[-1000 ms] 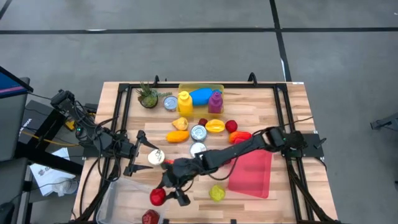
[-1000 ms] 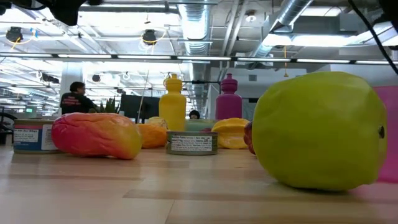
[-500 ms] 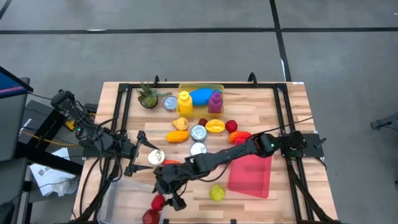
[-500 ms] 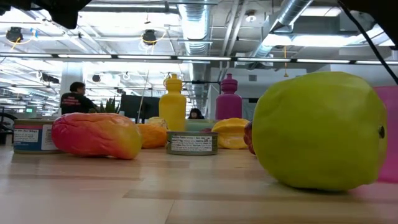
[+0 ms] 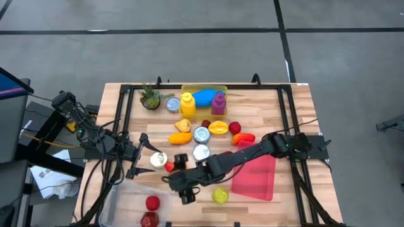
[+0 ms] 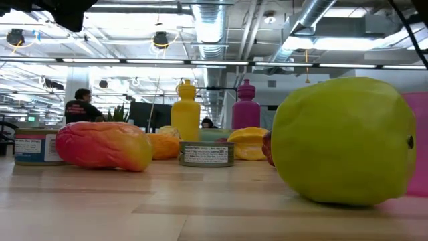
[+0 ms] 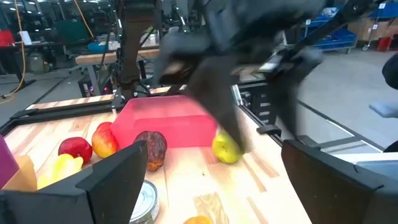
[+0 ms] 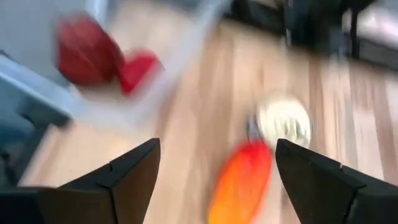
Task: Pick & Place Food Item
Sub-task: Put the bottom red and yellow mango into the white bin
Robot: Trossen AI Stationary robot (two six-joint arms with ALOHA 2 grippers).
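A clear plastic bin (image 5: 120,203) is seen at the near left corner of the desk (image 5: 297,120); two red fruits lie in it — a bright red apple (image 5: 152,202) and, just nearer, a darker red fruit (image 5: 149,219). They are close together; whether they touch cannot be told. Both are rounded, so no long axis can be made out from above. At the far edge a yellow tray (image 5: 203,89) holds a blue item (image 5: 204,96), with a yellow bottle (image 5: 187,103) and a purple bottle (image 5: 218,103) standing at its near side. A pink bin (image 5: 255,176) lies to the right, nothing visible inside.

The right gripper (image 5: 184,181) is stretched across the desk to a spot just right of the clear bin, its fingers spread wide and nothing held between them. The left gripper (image 5: 140,155) hangs over the left part of the desk beside a white can (image 5: 158,159), also wide open and empty.

A green apple (image 5: 219,195) sits on the desk near the pink bin. An orange-red mango (image 5: 180,137) lies with its long axis left to right — between it and the green apple one tin shows in the low view.
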